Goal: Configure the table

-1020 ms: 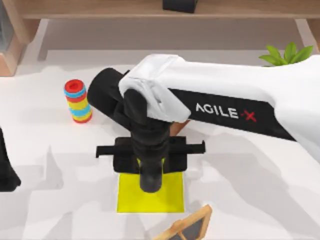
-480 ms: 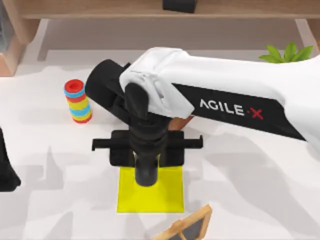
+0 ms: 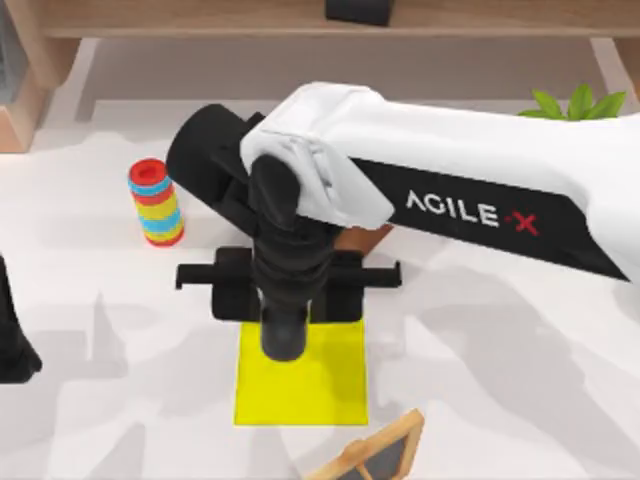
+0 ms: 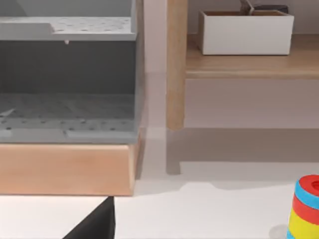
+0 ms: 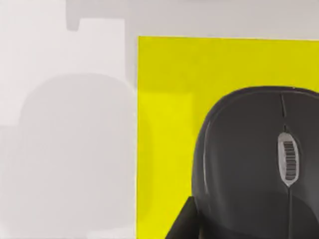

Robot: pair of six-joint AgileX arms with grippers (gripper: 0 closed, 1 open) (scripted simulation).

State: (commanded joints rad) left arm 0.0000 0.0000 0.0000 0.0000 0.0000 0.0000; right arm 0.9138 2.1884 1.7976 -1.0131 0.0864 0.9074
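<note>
White, smooth and flat, the table (image 3: pixel 90 330) spans nearly the whole top view. One square yellow mat (image 3: pixel 302 385) lies on it at lower centre — matte, thin, sharp-cornered. One black computer mouse (image 5: pixel 259 164) is held above that mat in the right wrist view: a rounded glossy shell with one ribbed grey scroll wheel (image 5: pixel 288 160) on its centre line.

One stack of rings (image 3: pixel 155 203) stands upright left of centre in the top view, banded red, blue and yellow, cylindrical; its edge also appears at the lower right of the left wrist view. One wooden-framed slate panel (image 3: pixel 372 455) sits tilted at the bottom edge, just beside the mat's lower right corner. One green leafy plant (image 3: pixel 572 108) shows at the upper right. One light-brown wooden shelf unit (image 3: pixel 300 18) runs along the top edge; in the left wrist view it carries one white rectangular box (image 4: pixel 245 32), with one grey perforated rack (image 4: pixel 67 74) beside it.

Two arms are present. The right arm — white shell, black wrist — reaches in from the right, and the right gripper (image 3: pixel 283 345) hangs over the mat's upper edge, its fingers closed on the mouse. The left arm is parked at the left edge.
</note>
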